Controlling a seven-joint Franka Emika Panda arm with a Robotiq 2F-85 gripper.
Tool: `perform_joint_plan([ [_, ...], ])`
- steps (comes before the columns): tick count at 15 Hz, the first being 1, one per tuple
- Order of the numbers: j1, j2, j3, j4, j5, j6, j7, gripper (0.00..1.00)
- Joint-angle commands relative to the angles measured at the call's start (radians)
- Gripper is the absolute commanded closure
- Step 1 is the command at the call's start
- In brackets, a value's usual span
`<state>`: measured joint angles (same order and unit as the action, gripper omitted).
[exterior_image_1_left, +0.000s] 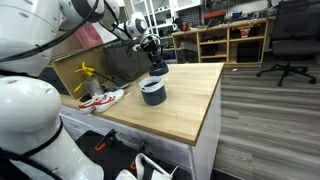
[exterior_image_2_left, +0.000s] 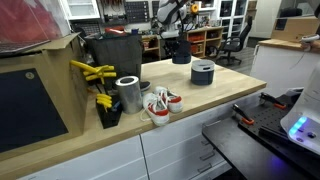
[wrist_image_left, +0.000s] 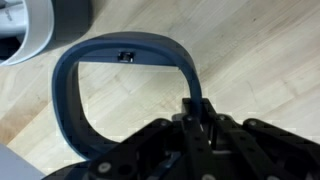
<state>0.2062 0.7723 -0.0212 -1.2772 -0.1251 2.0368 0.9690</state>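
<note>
Gripper (wrist_image_left: 196, 112) was closed narrow on a dark blue ring (wrist_image_left: 160, 50), the jaws pinching one side of its thin wall. From the wrist view, one finger seemed to sit inside the loop and one outside.

- Ring: hung straight below the fingers, lifted clear of the wooden tabletop (wrist_image_left: 260, 60). Bare wood showed through its middle, so it was open right through. The outline looked oval from the wrist; I could not tell whether that was squeeze or camera angle.
- Round container (exterior_image_1_left: 152, 92), dark with a pale band: stood on the wood lower than the gripper and off to one side. An exterior view (exterior_image_2_left: 203, 72) showed it apart from the ring, not touching.
- Farther from the gripper, at the other end of the bench: metal can (exterior_image_2_left: 128, 93), red-and-white shoes (exterior_image_2_left: 160, 103), yellow tool (exterior_image_2_left: 92, 72). All were well apart from the ring.

Judgement on handling:
- A one-sided pinch on a thin wall leaves the free side to sag or swing.
- The hold looked sound, with the wall held at the tips rather than deep between the pads.
- Doing this well would call for a level wrist, slow travel without jerks, and steady pressure. More squeeze could buckle the wall, and less could let it slip.
- The container was the only close obstacle, so the hanging edge would need room above its rim.
</note>
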Motion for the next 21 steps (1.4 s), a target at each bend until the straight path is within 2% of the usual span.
perform_joint_plan([
  [1,0.016,0.028,-0.016,0.042,0.032,0.038,0.055,0.97],
  [3,0.019,0.032,-0.018,0.039,0.035,0.067,0.076,0.97],
  [4,0.021,0.034,-0.018,0.04,0.035,0.071,0.084,0.73],
  [5,0.02,0.034,-0.017,0.039,0.036,0.069,0.088,0.63],
  [10,0.01,-0.002,0.001,0.01,0.048,0.068,0.057,0.27],
  [13,0.01,-0.055,0.014,-0.014,0.05,0.02,0.01,0.05],
  [15,0.004,-0.1,0.033,-0.035,0.061,-0.024,-0.056,0.0],
  [21,-0.002,-0.251,0.056,-0.115,0.083,-0.216,-0.25,0.0],
])
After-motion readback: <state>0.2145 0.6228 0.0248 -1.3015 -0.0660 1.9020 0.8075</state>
